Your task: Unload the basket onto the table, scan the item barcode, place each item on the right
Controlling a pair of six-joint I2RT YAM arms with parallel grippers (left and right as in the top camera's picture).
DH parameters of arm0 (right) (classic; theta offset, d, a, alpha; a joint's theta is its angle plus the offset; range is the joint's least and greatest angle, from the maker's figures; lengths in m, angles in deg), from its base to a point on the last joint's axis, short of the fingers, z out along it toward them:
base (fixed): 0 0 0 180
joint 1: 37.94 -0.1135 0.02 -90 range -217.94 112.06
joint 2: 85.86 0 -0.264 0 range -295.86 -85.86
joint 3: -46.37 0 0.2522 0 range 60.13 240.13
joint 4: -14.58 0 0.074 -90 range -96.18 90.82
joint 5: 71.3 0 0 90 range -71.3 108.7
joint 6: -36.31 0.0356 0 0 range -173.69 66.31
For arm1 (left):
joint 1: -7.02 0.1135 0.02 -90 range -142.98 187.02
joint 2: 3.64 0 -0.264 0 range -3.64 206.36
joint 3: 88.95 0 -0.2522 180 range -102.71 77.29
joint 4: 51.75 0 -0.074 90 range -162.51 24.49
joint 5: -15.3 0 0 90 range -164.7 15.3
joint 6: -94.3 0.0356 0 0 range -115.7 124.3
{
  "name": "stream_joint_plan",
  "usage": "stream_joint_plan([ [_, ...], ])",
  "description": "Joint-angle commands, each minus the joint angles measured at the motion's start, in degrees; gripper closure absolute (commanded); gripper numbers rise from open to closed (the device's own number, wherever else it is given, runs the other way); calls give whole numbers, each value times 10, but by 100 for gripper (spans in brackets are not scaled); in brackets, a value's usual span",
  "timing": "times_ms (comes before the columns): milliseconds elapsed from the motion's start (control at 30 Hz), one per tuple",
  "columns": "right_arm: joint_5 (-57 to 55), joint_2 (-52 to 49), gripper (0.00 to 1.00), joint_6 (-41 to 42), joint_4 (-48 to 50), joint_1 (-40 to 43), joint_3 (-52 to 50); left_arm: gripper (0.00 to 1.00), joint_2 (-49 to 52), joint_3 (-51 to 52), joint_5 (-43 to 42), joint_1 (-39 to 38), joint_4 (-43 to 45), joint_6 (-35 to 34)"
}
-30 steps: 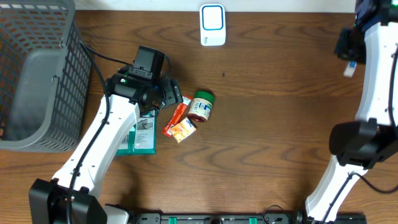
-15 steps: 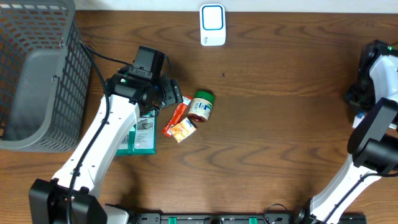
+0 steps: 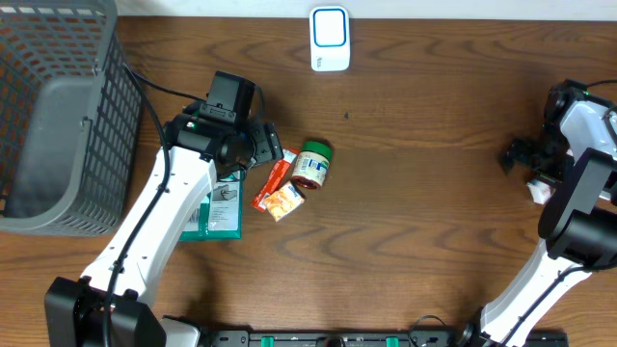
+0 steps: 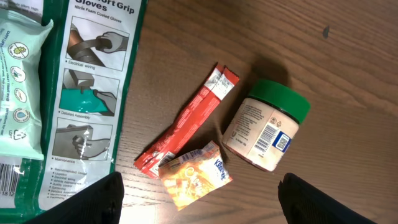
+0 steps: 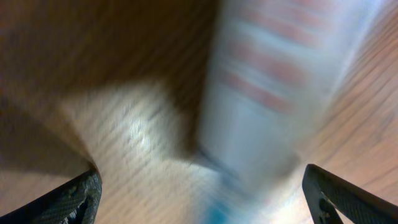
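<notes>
1. Scanner (image 3: 329,39) set at the far edge of the table (image 3: 424,241), open wood in front.
2. Left gripper (image 4: 200,199) spread wide and empty above a green-lidded jar (image 4: 267,134), barcode showing, beside a red stick pack (image 4: 186,118) and an orange sachet (image 4: 194,174).
3. Right gripper (image 5: 199,193) gaped wide near the right edge, with a pale packet (image 3: 537,189) just beside it, ungripped.
4. Plastic basket (image 3: 58,116) crowded against the left edge.

glove pack (image 4: 93,93) reading "Grip Gloves", orange packet (image 4: 194,177) perhaps "Kleenex"
</notes>
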Motion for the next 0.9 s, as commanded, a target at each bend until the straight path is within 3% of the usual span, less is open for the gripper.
stream_joint_plan([
  [0, 16, 6, 1, -14, -32, -1, 38, 19, 3, 3, 7, 2, -2, 6],
  [167, 57, 6, 1, -13, -107, -2, 111, 19, 3, 3, 7, 2, -2, 6],
  [267, 188, 6, 1, -23, -107, -3, 134, 19, 3, 3, 7, 2, -2, 6],
  [433, 431, 6, 2, -120, -75, -24, 117, 19, 3, 3, 7, 2, -2, 6],
  [700, 443, 6, 9, -125, -21, -159, 46, 19, 3, 3, 7, 2, -2, 6],
  [867, 438, 6, 19, -73, 16, -252, 17, 19, 3, 3, 7, 2, -2, 6],
])
